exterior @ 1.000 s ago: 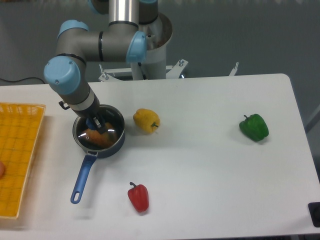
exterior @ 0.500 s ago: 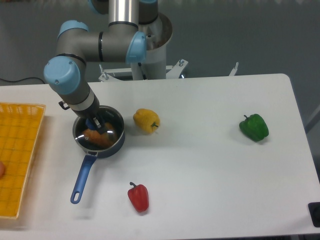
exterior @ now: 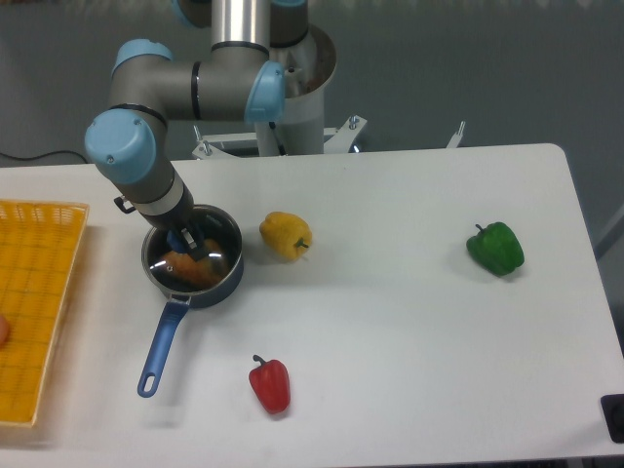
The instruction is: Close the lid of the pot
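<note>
The pot [exterior: 226, 276] stands at the left of the white table, its long blue handle [exterior: 159, 349] pointing toward the front edge. The glass lid [exterior: 216, 255] lies over the pot's mouth, and an orange item [exterior: 191, 272] shows through it. My gripper [exterior: 185, 240] reaches straight down over the pot's middle. Its dark fingers are shut around the lid's blue knob, which mostly hides it. I cannot tell whether the lid sits fully flat on the rim.
A yellow pepper [exterior: 286, 235] lies just right of the pot. A red pepper [exterior: 270, 383] sits near the front edge and a green pepper [exterior: 495, 248] at the far right. An orange-yellow basket [exterior: 39, 292] stands at the left edge.
The gripper, lid and pot stay almost still; the pot's handle has shifted very slightly.
</note>
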Robot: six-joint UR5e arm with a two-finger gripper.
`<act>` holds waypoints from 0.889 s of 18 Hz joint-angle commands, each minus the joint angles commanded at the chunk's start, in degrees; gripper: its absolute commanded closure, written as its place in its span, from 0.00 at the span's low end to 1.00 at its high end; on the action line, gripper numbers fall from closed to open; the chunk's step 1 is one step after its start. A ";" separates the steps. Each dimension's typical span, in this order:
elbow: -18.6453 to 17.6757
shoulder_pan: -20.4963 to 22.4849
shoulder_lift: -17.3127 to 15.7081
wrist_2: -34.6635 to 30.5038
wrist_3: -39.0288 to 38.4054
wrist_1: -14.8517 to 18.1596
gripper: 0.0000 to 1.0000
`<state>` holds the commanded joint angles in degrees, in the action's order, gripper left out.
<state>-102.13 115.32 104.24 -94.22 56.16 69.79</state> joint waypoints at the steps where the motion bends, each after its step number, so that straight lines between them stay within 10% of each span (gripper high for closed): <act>1: 0.09 0.00 0.00 0.00 0.00 0.00 0.37; 16: 0.70 0.35 -0.35 -0.61 0.44 0.09 0.12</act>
<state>-101.43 115.66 103.89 -94.83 56.60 69.87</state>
